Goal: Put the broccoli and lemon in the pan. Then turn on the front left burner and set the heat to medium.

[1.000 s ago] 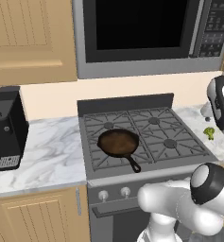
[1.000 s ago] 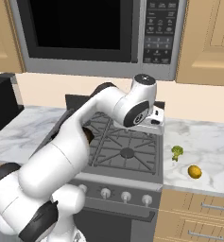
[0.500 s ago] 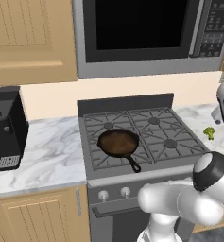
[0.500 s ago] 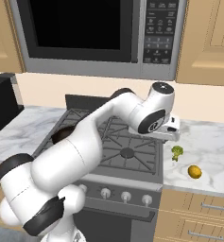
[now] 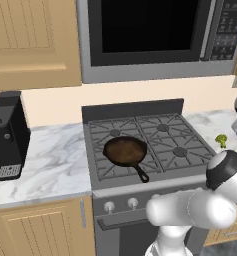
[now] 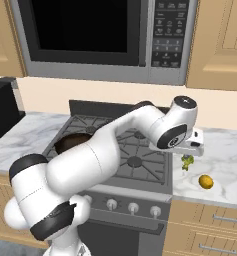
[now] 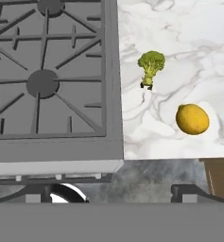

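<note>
The broccoli (image 7: 151, 64) stands on the marble counter (image 7: 179, 28) just right of the stove, and the lemon (image 7: 192, 119) lies nearer the counter's front edge. Both show in the right base view, broccoli (image 6: 188, 161) and lemon (image 6: 205, 181). My gripper (image 6: 191, 151) hangs high over the stove's front right corner, open, with nothing between its fingers. The pan (image 5: 125, 151) sits empty on the stove's front left grate, its handle pointing to the front right. It covers the front left burner. The arm hides most of the pan (image 6: 70, 142) in the right base view.
A row of knobs (image 6: 133, 207) lines the stove's front panel. A black coffee machine (image 5: 7, 132) stands on the left counter. The microwave (image 5: 150, 35) hangs over the stove. Two bare burners (image 7: 42, 82) lie left of the broccoli in the hand view.
The arm has swung right, from over the stove's right side to above the stove's front right corner. The gripper stays open. Broccoli, lemon and pan have not moved.
</note>
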{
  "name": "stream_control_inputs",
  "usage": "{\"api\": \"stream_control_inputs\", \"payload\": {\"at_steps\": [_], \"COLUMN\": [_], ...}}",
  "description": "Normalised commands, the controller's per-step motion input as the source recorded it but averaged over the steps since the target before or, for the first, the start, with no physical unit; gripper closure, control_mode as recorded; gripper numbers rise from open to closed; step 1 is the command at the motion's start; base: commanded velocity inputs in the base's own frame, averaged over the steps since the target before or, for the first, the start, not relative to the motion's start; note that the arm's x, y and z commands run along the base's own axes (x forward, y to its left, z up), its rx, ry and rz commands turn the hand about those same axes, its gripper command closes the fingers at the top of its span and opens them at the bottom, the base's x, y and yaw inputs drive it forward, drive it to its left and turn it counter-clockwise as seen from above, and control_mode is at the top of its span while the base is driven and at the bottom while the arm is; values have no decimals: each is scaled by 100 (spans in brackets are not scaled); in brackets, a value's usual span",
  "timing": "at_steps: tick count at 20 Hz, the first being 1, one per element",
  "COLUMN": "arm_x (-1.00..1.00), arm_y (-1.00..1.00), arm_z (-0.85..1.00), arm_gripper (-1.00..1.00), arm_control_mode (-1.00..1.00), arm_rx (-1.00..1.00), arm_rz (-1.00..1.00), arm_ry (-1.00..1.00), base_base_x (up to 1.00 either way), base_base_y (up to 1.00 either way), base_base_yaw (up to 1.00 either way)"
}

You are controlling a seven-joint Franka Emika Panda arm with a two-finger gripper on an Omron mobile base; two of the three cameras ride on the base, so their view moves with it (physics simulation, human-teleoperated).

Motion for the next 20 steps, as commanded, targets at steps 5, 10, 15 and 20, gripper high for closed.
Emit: {"api": "stream_control_inputs", "payload": {"at_steps": [5,10,15,20], "arm_x": [0,0,-1,-1], "arm_y": [-12,-9,-11,-16], "arm_z": [-27,-19,-15,-10], "arm_gripper": [-100,-100,-100,-100], "arm_control_mode": [-100,-100,-100,-100], "arm_rx": [-13,-7,-5,-6], "arm_rz": [1,6,12,14], "arm_ry": [0,0,0,0], "base_base_x": [0,0,0,0], "base_base_y": [0,0,0,0], "base_base_yaw": [0,0,0,0]}}
